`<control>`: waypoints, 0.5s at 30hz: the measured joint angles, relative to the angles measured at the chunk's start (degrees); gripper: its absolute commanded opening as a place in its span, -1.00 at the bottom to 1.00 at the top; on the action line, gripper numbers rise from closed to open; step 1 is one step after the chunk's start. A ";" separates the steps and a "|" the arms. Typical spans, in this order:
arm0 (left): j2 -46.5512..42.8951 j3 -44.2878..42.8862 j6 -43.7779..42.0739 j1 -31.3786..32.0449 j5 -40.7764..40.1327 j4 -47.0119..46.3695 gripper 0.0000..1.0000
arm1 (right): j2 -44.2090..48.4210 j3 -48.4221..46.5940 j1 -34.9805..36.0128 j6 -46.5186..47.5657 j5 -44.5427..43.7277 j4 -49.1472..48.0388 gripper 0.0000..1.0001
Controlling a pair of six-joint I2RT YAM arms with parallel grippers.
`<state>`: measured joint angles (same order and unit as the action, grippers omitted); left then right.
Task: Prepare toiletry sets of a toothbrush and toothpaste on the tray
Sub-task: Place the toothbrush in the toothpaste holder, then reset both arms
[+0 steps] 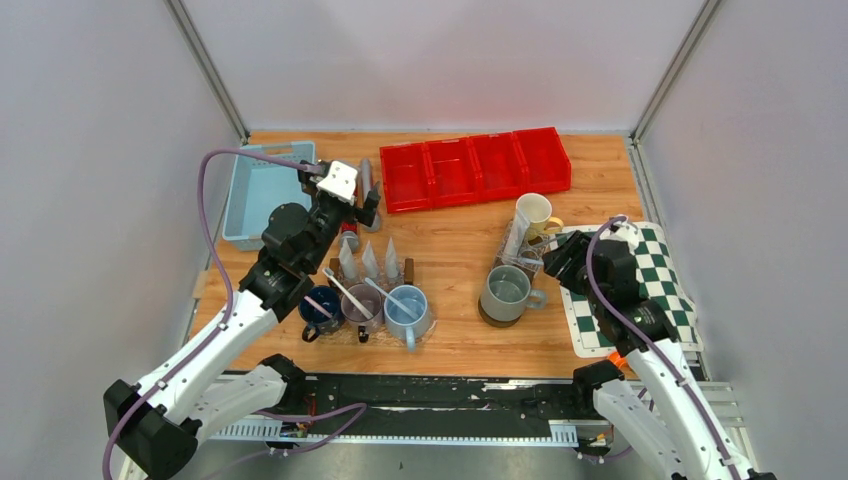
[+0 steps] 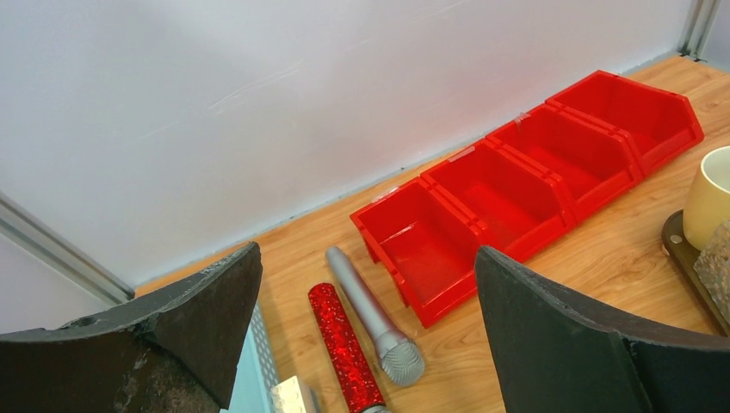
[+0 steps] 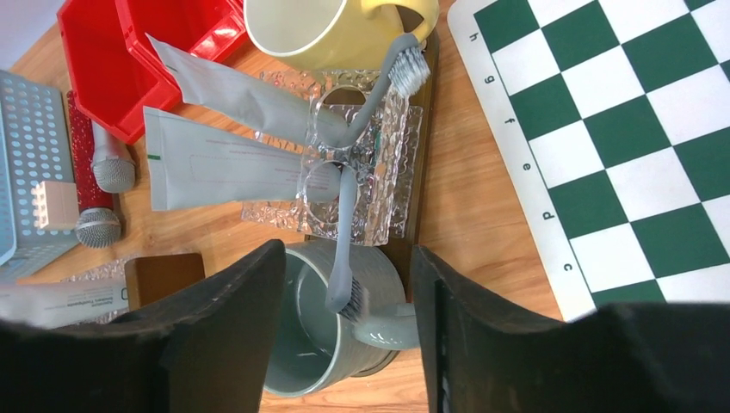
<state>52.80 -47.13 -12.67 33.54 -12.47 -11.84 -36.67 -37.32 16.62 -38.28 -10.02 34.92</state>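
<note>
1. Far left: a blue basket [image 1: 258, 192] stands on the table.

2. Left gripper [image 2: 368, 254]: it hangs just right of the basket. The fingers are spread wide, with nothing between them.

3. Below that gripper, a red cylinder [image 2: 344, 348] and a grey cylinder [image 2: 370, 305] lie side by side on the wood. They are near the leftmost compartment of the red bins [image 2: 482, 202]. All four compartments that show are bare.

4. Left set: three mugs [image 1: 362, 305] stand in a row nearer the arm bases. A brush [image 1: 345, 288] leans in each mug. Three tubes [image 1: 370, 262] stand upright just behind the row.

5. Right set: a tray [image 3: 424, 198] carries a yellow mug [image 3: 318, 30] at its far end. A clear holder [image 3: 379, 163] sits in the middle and a grey mug [image 3: 301, 353] at the near end.
   - Two toothpastes [image 3: 215, 163] have their caps set in the holder and their flat ends point toward the bins.
   - One toothbrush [image 3: 344, 224] runs from the holder to the grey mug, with its head out to the right of the mug's mouth.
   - A second toothbrush [image 3: 392, 82] runs from the holder to the yellow mug, with its head at the mug's handle.

6. Right gripper [image 3: 346, 249]: it is poised to the right of the holder with its fingers apart. One finger stands on each side of the first toothbrush's head end, and neither finger touches it.

7. Far right: a chess mat [image 3: 620, 129] lies flat, near the tray's right edge.
</note>
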 measured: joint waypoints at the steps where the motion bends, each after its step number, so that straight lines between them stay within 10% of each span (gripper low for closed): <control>1: 0.00 0.00 -0.02 -0.02 0.00 0.00 1.00 | 0.13 0.00 -0.04 -0.09 -0.07 0.02 0.37; 15: -5.44 0.04 -0.02 -0.20 -1.44 1.01 1.00 | 9.38 -9.94 -0.20 7.13 -9.01 4.52 1.00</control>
<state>47.35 -47.09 -12.69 33.34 -13.91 -10.83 -27.29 -47.27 16.43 -31.16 -19.03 39.44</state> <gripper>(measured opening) 0.998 0.995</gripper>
